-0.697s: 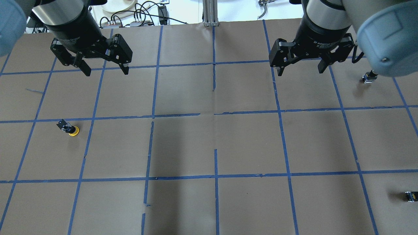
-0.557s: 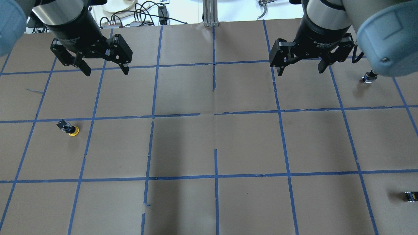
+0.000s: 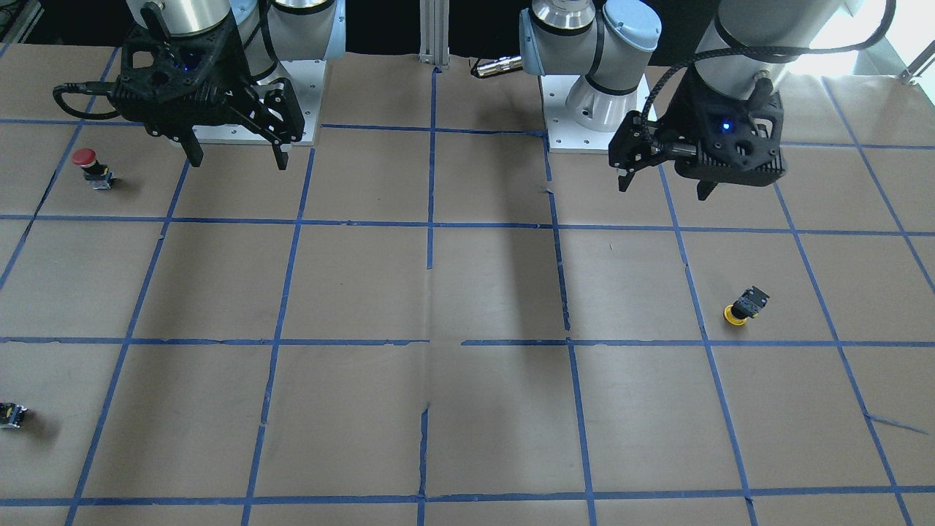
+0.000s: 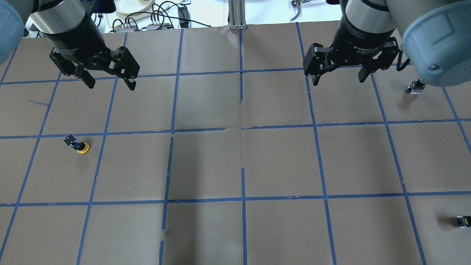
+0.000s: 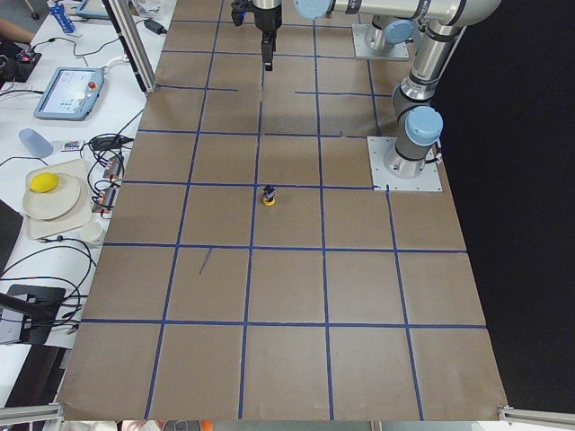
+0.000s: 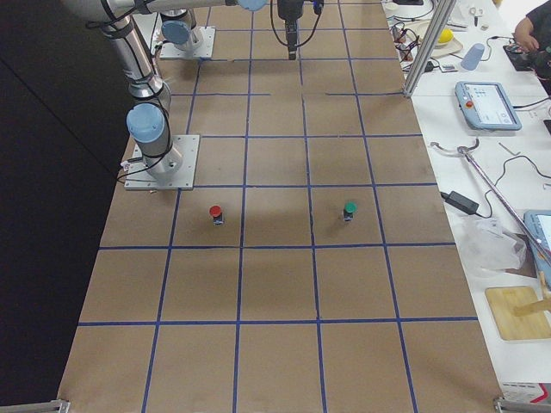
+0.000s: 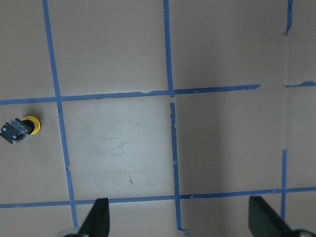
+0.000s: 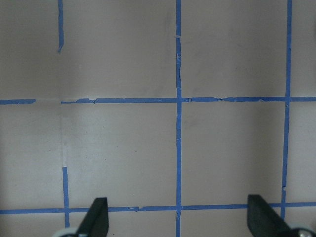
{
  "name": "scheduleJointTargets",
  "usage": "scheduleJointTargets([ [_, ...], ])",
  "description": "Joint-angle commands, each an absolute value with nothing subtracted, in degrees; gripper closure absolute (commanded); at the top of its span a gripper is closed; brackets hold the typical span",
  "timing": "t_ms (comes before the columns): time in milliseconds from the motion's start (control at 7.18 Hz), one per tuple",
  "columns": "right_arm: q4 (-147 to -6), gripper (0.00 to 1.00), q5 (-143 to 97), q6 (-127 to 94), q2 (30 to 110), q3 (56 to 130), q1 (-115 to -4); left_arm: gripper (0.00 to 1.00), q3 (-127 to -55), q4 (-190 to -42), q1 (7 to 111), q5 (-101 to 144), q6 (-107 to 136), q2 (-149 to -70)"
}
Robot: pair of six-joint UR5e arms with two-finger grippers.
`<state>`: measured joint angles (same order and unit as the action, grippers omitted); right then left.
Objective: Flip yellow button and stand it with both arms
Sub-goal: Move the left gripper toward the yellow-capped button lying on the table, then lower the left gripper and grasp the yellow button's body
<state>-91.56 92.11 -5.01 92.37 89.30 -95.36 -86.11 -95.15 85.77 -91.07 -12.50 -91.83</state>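
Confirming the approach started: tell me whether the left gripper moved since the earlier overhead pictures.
Yes. The left gripper shifted leftward and slightly nearer the yellow button, against the tape grid.

The table was brown, ruled into squares by a grid of blue tape. The yellow button had a yellow cap on a black-grey body. A red-capped button and a green-capped button had dark bodies. The left tool and right tool were black, each with a small blue light. A tiny dark switch bore a yellow spot.
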Motion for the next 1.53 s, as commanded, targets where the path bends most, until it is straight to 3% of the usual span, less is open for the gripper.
scheduleJointTargets([
  [0, -91.6, 0.00, 92.1, -5.0, 92.4, 89.3, -95.4, 0.01, -92.2, -94.4, 77.6, -90.9, -27.1, -91.9],
  [697, -91.3, 0.00, 92.2, -4.9, 92.4, 89.3, -95.0, 0.01, -108.7, -67.3, 63.3, -91.1, -59.7, -94.7],
  [1393, -88.6, 0.00, 92.2, -5.0, 92.3, 88.3, -94.3, 0.01, -110.0, -63.3, 57.2, -90.9, -73.2, -102.4],
])
